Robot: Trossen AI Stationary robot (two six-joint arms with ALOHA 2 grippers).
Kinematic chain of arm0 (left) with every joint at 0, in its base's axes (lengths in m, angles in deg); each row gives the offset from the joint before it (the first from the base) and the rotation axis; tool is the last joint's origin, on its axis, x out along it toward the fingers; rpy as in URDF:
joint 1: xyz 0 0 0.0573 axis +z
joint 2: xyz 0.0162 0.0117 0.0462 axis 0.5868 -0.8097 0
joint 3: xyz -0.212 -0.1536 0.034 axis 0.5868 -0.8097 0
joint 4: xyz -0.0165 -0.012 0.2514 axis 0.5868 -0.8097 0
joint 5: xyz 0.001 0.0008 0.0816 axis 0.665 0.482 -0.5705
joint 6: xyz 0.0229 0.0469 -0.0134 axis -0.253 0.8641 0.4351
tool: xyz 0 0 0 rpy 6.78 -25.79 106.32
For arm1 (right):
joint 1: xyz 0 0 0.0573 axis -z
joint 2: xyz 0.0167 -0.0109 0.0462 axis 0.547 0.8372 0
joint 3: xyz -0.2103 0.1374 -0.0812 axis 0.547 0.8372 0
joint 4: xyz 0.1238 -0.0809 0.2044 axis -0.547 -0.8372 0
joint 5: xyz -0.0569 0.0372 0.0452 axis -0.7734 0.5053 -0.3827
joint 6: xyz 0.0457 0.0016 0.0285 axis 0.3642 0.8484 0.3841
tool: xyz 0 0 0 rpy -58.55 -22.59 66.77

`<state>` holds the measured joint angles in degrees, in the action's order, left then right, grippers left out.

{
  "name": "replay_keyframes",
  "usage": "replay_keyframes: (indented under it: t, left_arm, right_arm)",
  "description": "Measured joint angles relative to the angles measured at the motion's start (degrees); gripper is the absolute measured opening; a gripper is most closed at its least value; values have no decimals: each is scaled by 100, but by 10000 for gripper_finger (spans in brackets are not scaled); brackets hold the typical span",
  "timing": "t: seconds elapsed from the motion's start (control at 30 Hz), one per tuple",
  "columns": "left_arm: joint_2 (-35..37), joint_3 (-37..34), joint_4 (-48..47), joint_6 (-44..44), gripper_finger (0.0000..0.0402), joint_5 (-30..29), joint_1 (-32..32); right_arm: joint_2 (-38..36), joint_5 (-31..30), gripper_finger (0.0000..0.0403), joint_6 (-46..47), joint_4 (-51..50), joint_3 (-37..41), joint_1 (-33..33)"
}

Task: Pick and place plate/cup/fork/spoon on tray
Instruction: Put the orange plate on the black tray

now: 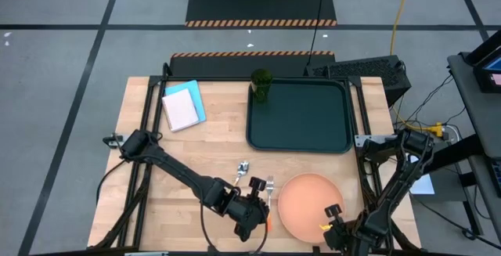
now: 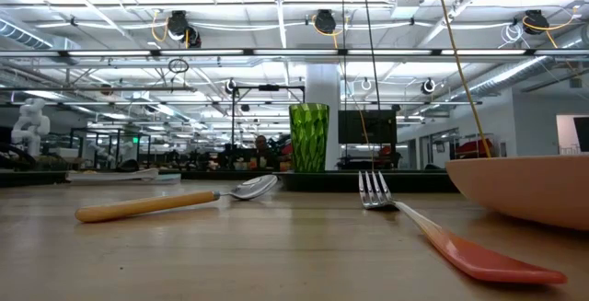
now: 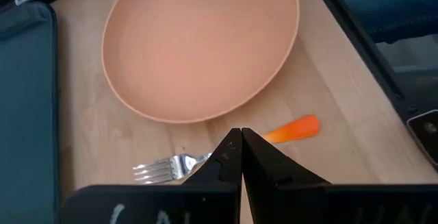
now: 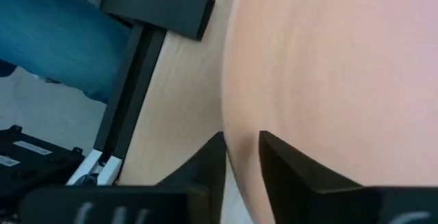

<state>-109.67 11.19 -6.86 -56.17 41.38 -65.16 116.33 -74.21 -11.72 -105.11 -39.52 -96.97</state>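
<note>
At the table's near edge, the right gripper (image 1: 335, 226) sits low at the rim of the plate (image 1: 308, 205). In the right wrist view its fingers (image 4: 277, 157) are narrowly parted with the plate's edge (image 4: 328, 80) running between them, one finger under the rim and one over; whether they press on it I cannot tell. The right arm rises from its base at the table's right side and folds down toward that near corner.

Just beside the plate, the left gripper (image 1: 252, 213) hangs over the fork (image 1: 268, 197), its fingers (image 3: 241, 157) drawn together above the shaft, with the tines (image 3: 161, 170) showing on one side and the orange handle end (image 3: 295, 129) on the other. The left arm reaches diagonally across the wood from the table's left side.

The spoon (image 1: 241, 171) lies a little beyond the fork, apart from it.

Farther back rests the tray (image 1: 298, 115), bare but for the cup (image 1: 261, 84) standing upright in its far left corner. A light blue-and-white notepad (image 1: 183, 106) lies beside the tray on the left.
</note>
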Motion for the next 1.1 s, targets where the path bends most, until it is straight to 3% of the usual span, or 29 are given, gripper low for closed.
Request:
replay_keyframes:
  t: [0.2,0.5,0.57,0.73,0.87,1.1]
  left_arm:
    - [-2,0,17,68,17,1,137]
    - [-2,0,-339,-30,19,-38,290]
    - [-2,0,-562,-152,19,-321,260]
    - [-4,-2,-1466,-710,19,-1270,194]
    - [-6,-2,-1806,-1092,19,-1344,191]
    - [-9,-299,-1528,-1246,19,-1344,176]
  right_arm:
    - [-91,-22,9,-149,-5,0,35]
    - [-671,-133,3,-25,-4,-335,158]
    - [-797,-310,2,-16,-158,-500,159]
    - [-920,-672,1,159,-1323,-1037,171]
    - [-925,-1155,1,235,-2079,-1389,270]
    - [-922,-1718,0,-233,-3315,-1805,749]
